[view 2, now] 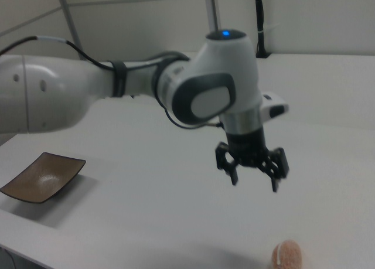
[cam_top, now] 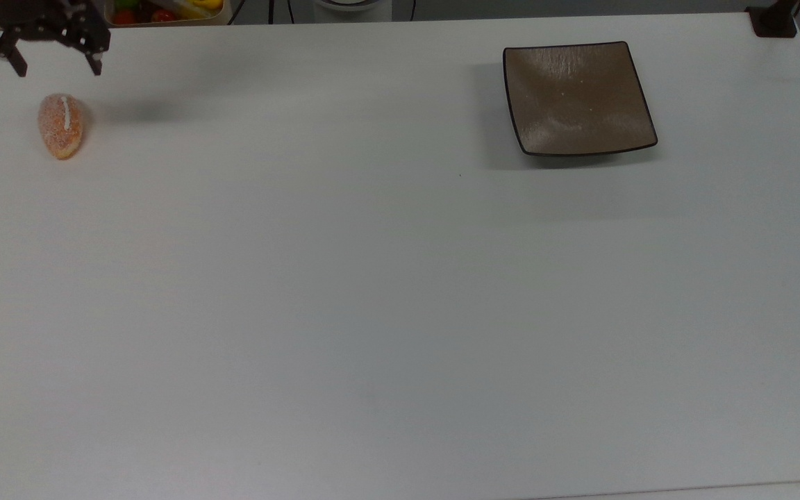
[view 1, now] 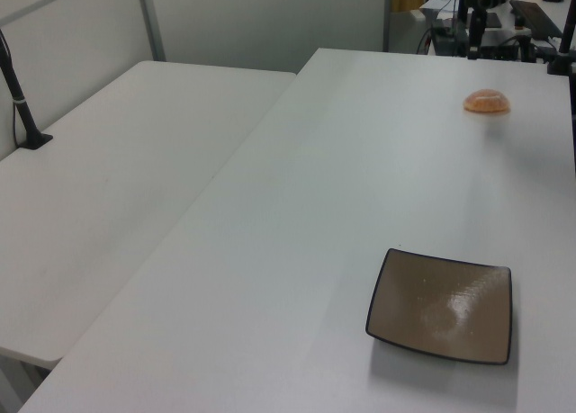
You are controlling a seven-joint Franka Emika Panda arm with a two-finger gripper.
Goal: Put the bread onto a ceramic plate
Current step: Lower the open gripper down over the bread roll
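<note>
The bread [cam_top: 61, 126] lies on the white table [cam_top: 372, 292] near the top view's left edge, well apart from the ceramic plate [cam_top: 576, 97], which sits empty toward the top view's upper right. I have the gripper [cam_top: 57, 69] hovering above the table just beyond the bread, fingers [view 2: 274, 184] spread wide and holding nothing, not touching it.

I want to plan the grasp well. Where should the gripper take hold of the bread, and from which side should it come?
Probably from above, closing on the bread across its narrow middle. It lies flat on the table, an oval with its white stripe along its length; the long sides are free. The gripper, open, hangs close by.
</note>
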